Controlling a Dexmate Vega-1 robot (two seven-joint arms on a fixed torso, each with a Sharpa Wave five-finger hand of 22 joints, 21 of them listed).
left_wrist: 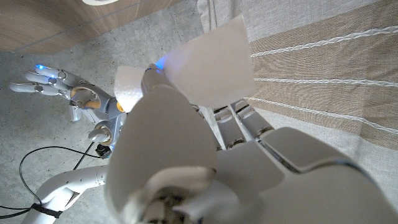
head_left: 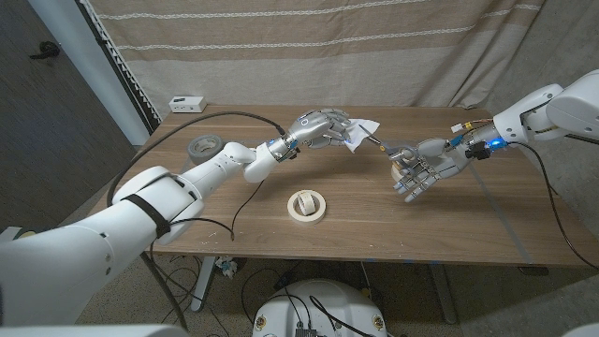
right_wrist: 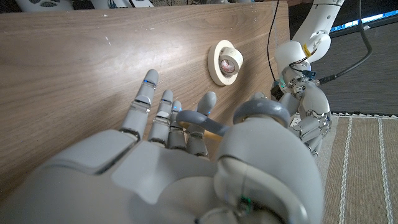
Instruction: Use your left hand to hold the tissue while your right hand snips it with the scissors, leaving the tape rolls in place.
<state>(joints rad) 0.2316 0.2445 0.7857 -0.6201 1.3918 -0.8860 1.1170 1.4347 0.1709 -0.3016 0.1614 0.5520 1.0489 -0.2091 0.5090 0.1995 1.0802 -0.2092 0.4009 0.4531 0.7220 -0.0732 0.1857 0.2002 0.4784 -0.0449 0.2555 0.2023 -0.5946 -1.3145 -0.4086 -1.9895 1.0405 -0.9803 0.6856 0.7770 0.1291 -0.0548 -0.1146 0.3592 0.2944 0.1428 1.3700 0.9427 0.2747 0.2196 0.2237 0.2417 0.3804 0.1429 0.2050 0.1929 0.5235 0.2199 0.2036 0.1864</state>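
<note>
My left hand [head_left: 318, 127] is raised over the back middle of the table and pinches a white tissue [head_left: 361, 132], which sticks out toward the right. The left wrist view has the tissue [left_wrist: 211, 59] standing up past that hand's fingertips [left_wrist: 163, 93]. My right hand [head_left: 426, 169] holds grey-handled scissors [head_left: 386, 147] with their blades pointing left at the tissue's lower edge; I cannot tell whether they touch it. In the right wrist view the scissor handles [right_wrist: 258, 111] loop over my right hand [right_wrist: 155, 168], and the left hand [right_wrist: 306, 102] is beyond them.
A cream tape roll [head_left: 306, 205] lies at the table's front middle, also seen as the cream roll [right_wrist: 225, 62]. A grey tape roll [head_left: 204, 145] lies at the back left. A small white box [head_left: 185, 101] sits at the far left corner. A striped curtain [head_left: 309, 47] hangs behind.
</note>
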